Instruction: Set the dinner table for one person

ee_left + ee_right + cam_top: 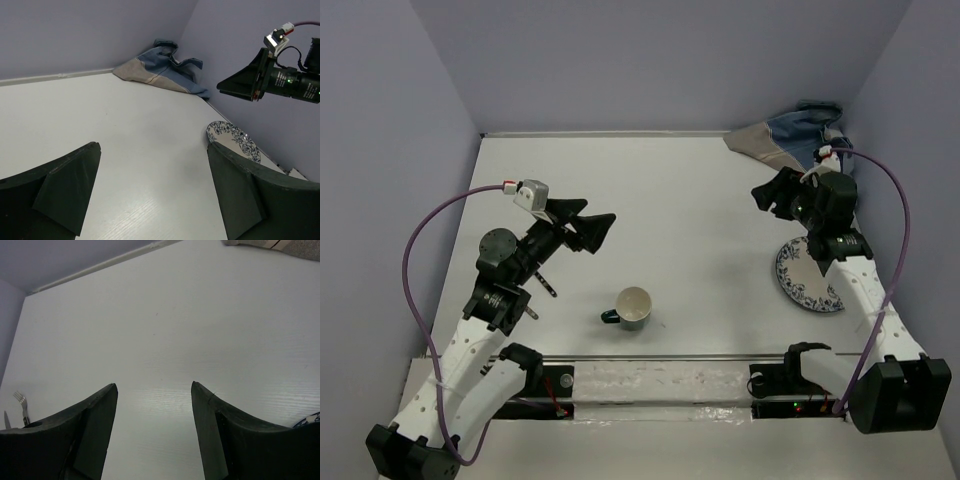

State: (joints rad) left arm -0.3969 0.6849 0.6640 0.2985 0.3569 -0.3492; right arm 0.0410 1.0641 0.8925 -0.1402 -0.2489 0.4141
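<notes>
The dinner table point(660, 190) is a large white matte top. A cream mug point(634, 307) with a dark handle stands near the front middle. A blue-floral plate point(807, 277) lies at the right, partly under the right arm; it also shows in the left wrist view point(235, 138). A blue-and-tan cloth placemat point(788, 136) lies crumpled in the far right corner, also seen in the left wrist view point(161, 70). A fork point(21, 403) lies by the left arm. My left gripper point(595, 222) point(152, 150) is open and empty above the table, left of middle. My right gripper point(766, 198) point(154, 387) is open and empty above the plate's far side.
Purple walls close in the table on three sides. A second utensil point(5, 419) lies beside the fork, mostly hidden by the finger. Purple cables loop from both wrists. A metal rail point(650, 357) runs along the near edge between the arm bases.
</notes>
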